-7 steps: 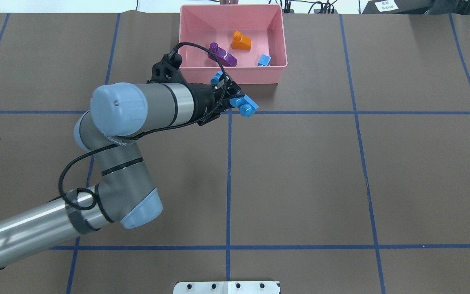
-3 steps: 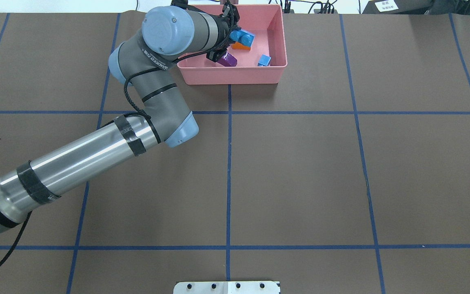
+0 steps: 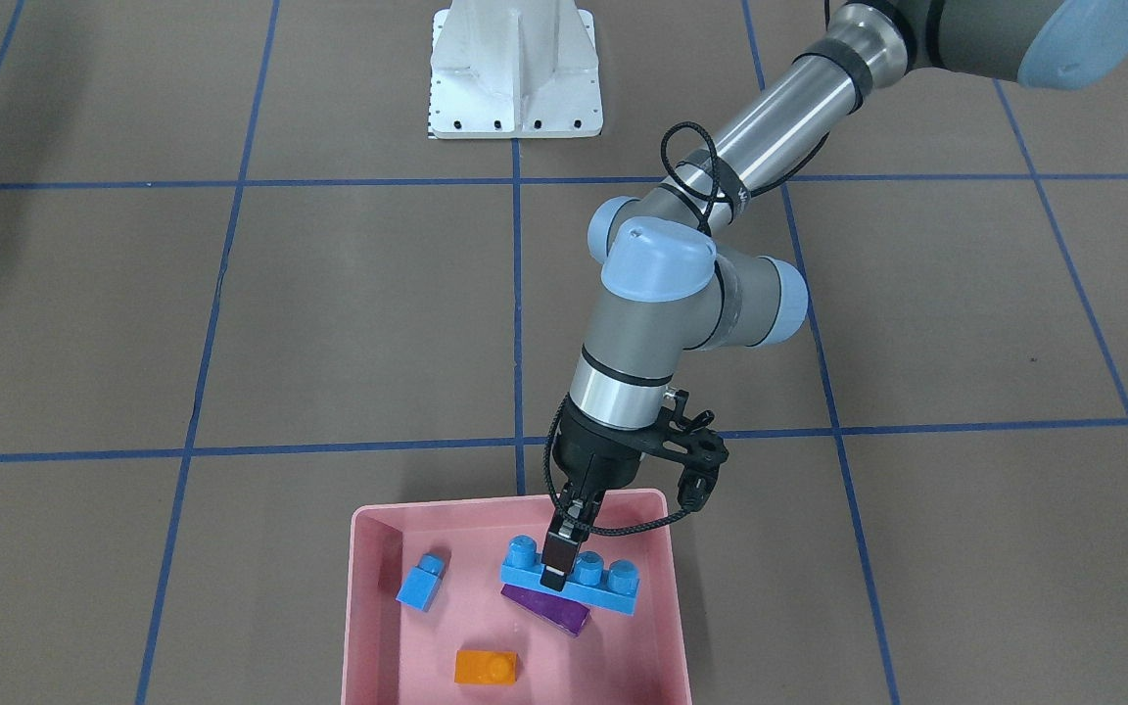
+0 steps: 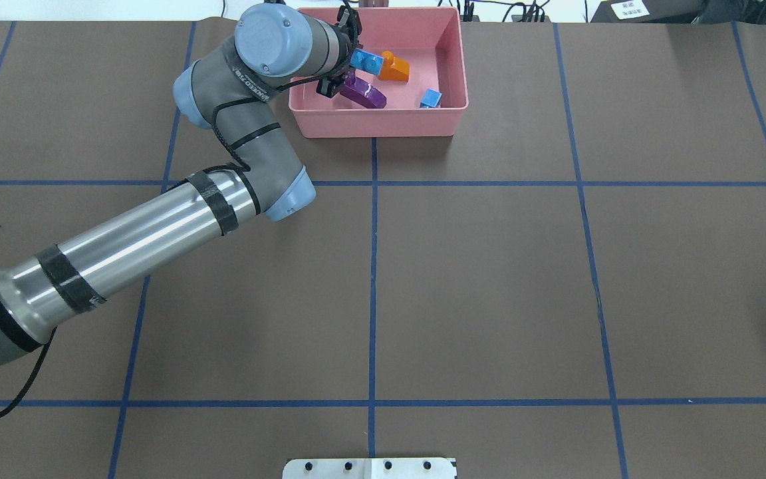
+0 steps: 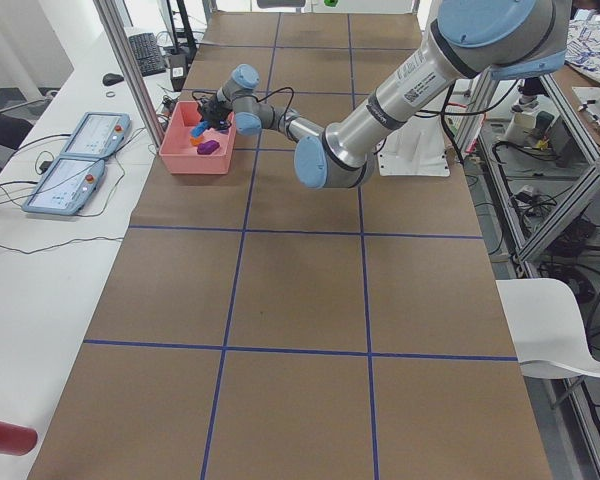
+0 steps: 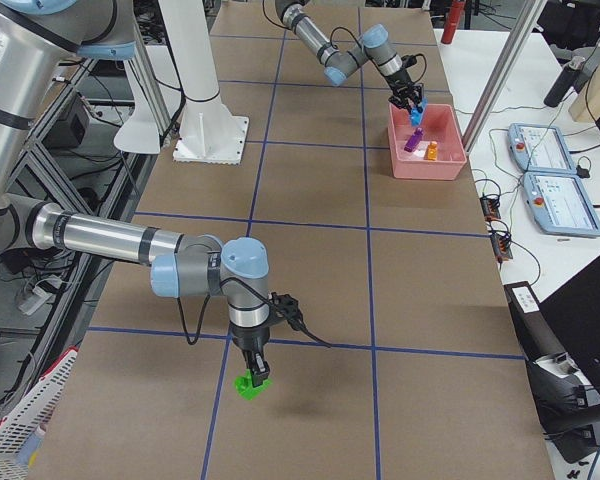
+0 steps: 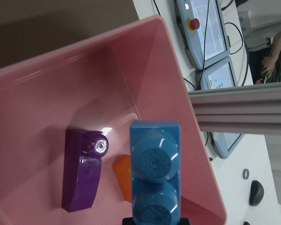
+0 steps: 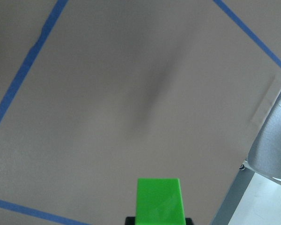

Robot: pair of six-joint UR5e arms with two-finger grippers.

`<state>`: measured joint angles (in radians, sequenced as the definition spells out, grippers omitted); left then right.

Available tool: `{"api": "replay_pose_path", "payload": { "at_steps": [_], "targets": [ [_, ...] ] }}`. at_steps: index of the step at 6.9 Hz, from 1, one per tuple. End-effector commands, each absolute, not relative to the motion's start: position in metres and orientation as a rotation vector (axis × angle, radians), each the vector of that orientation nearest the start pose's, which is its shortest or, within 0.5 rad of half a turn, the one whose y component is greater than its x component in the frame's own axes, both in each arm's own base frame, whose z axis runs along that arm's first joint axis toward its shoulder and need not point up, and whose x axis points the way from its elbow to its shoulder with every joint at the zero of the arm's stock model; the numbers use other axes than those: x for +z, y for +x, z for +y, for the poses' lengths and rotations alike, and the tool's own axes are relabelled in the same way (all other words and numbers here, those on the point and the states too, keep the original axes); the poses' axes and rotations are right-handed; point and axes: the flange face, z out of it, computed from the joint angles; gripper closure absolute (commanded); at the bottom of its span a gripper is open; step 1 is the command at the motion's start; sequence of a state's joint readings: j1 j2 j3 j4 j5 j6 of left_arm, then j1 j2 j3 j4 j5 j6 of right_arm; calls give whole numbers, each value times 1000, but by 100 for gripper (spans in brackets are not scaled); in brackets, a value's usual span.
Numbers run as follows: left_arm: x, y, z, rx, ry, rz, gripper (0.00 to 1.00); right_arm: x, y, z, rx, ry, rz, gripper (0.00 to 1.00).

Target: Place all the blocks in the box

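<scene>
One long blue four-stud plastic brick (image 3: 613, 580), pinched by the left gripper (image 3: 555, 574), has crossed from outside the shallow pink plastic box (image 3: 365, 627) to hang inside it, just above a purple brick (image 3: 552, 607). Release seems next. The right gripper (image 6: 255, 373) clasps a green brick (image 6: 248, 387) elsewhere.

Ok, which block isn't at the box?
The green block, in the right hand, far from the pink box; three lie inside, the left hand holds the long blue block over it.
</scene>
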<state>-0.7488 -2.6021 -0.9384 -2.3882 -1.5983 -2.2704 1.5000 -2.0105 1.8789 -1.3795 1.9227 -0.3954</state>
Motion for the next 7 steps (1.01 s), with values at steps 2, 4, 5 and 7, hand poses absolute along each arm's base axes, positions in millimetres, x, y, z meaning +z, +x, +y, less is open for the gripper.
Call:
{"api": "replay_pose_path", "payload": {
  "at_steps": [2,4,5,7],
  "targets": [
    [159,539,-670,-1205,5,1329,0,655,70,-362,-469,190,-395,100],
    [154,506,-690,-1197,-47,1322,0,615,66,-407,-470,285,-462,100],
    [145,482,-697,-1192,-101,1266,0,584,61,-437,-457,348,-498,100],
    [159,437,-694,-1078,-25,1110,0,515,48,-491,-319,431,-588,100]
  ]
}}
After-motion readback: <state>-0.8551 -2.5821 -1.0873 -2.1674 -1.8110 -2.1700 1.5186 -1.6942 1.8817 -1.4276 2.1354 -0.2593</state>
